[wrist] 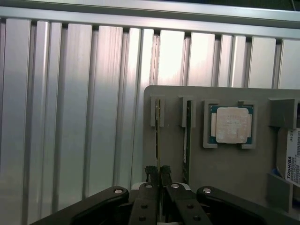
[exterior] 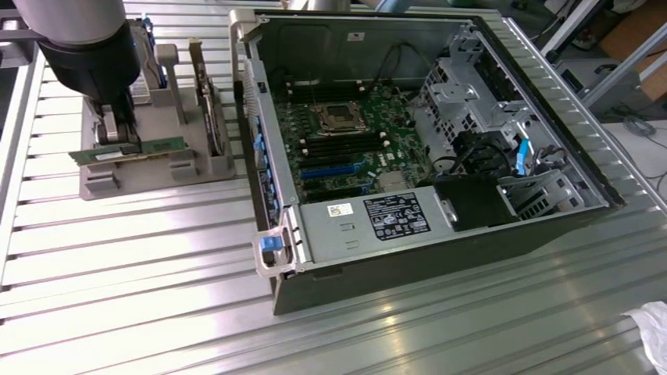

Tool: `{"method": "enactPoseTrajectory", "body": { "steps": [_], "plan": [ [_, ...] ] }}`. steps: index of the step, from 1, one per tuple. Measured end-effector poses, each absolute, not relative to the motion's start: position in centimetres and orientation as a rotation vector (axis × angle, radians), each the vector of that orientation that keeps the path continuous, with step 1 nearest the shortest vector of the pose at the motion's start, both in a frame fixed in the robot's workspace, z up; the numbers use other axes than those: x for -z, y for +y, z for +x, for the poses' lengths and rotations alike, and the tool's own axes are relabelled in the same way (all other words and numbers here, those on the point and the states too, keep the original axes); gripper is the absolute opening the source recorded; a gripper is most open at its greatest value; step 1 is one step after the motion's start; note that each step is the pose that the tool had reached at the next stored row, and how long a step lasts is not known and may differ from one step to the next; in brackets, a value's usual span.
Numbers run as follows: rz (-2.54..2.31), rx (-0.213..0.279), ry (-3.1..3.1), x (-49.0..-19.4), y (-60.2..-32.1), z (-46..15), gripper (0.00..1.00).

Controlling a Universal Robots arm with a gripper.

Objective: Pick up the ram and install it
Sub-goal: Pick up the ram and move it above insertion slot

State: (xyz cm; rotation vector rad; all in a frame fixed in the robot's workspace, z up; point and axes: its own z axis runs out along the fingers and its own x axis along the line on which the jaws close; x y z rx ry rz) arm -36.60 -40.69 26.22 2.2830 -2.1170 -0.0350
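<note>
My gripper (wrist: 157, 176) is clenched on the ram (wrist: 157, 140), with the jaws pinching the thin green stick from both sides. The ram is held up above the gray holder (wrist: 225, 164), at the upper left of the exterior view. A second stick (wrist: 188, 136) stands just beside it, and a square silver chip (wrist: 231, 124) lies further along the holder. The open computer case (exterior: 417, 273) is on the exterior view's right of the holder, on the ribbed metal table (exterior: 125, 258).

open computer case (exterior: 344, 35) on slatted table (exterior: 136, 258) | CPU chip (wrist: 231, 124), hard drive (wrist: 293, 157) on grey holder (wrist: 234, 173)
</note>
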Motion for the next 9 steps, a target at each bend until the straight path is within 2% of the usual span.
{"method": "enactPoseTrajectory", "body": {
  "steps": [9],
  "plan": [
    [2.283,0.035,-2.117,-26.72,-40.69,-36.59,0.13]
  ]
}}
